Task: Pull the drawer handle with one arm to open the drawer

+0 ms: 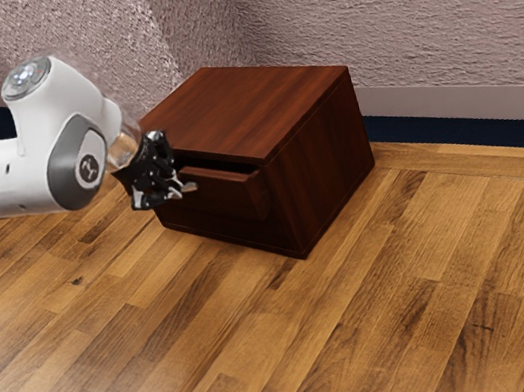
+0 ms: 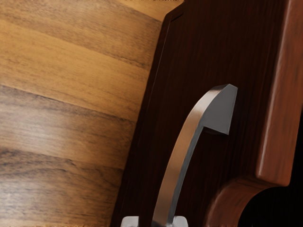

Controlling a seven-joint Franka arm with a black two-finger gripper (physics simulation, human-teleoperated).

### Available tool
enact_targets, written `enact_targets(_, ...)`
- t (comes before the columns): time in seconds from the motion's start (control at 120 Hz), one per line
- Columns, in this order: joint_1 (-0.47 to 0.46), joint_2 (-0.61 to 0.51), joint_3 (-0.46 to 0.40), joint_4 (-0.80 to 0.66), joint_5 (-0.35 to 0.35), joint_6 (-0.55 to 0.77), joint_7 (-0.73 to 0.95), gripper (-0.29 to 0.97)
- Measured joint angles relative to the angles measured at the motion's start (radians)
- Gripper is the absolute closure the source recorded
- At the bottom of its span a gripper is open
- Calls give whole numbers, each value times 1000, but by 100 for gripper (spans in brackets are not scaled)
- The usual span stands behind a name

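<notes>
Pulling is the step in hand, we judge. The gripper sits at the 9 o'clock end of the drawer, and the arm reaches it from 9 o'clock in the exterior view. In the wrist view two pale fingertips flank the foot of the metal handle. They stand so near together that we read the tool as closed down to the bar's width and pinching it from both sides. We think it grips the bar near its foot because a straight pull outward then carries the drawer front along without slipping.

The drawer stands a little way out of the dark wooden cabinet, with a narrow black slot showing along its top edge. That slot is too dark and too thin for us to say whether anything lies inside. The cabinet rests on the plank floor, its back toward the wall at 12 o'clock. Most of the travel appears to be ahead.
</notes>
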Motion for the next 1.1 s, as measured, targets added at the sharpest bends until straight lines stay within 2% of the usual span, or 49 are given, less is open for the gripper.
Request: enact_targets(1.1,-18,-187,35,-202,22,3,5,73)
